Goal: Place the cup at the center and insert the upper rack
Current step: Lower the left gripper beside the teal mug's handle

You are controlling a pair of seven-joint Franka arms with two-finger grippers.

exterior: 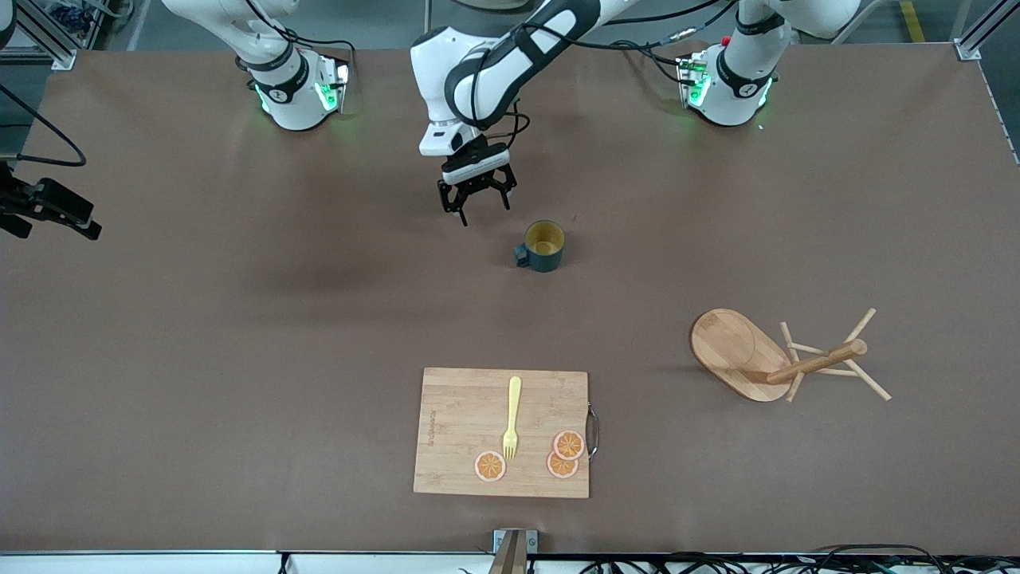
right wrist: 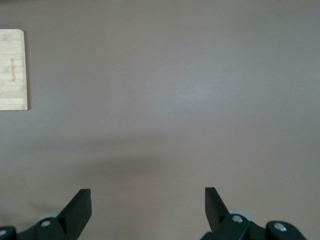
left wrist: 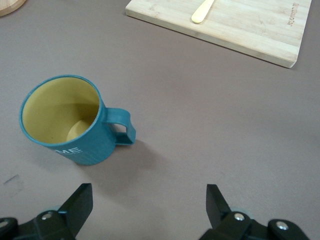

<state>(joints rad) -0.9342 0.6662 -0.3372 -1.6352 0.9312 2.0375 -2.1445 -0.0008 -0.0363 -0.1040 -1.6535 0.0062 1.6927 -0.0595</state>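
The teal cup (exterior: 545, 245) with a yellow inside stands upright near the middle of the table, its handle toward the right arm's end. My left gripper (exterior: 476, 209) hangs open and empty just beside the cup, toward the robots' bases. In the left wrist view the cup (left wrist: 70, 120) sits just ahead of the left gripper (left wrist: 149, 187), off to one side. The wooden upper rack (exterior: 813, 363) stands upright toward the left arm's end, its pegs splayed above the table. My right gripper (right wrist: 148, 192) is open over bare table, at the left edge of the front view.
A bamboo cutting board (exterior: 478, 422) lies nearer the front camera than the cup, carrying a yellow fork (exterior: 511, 418) and three orange slices (exterior: 568, 445). My black right gripper juts in at the table's edge by the right arm's end.
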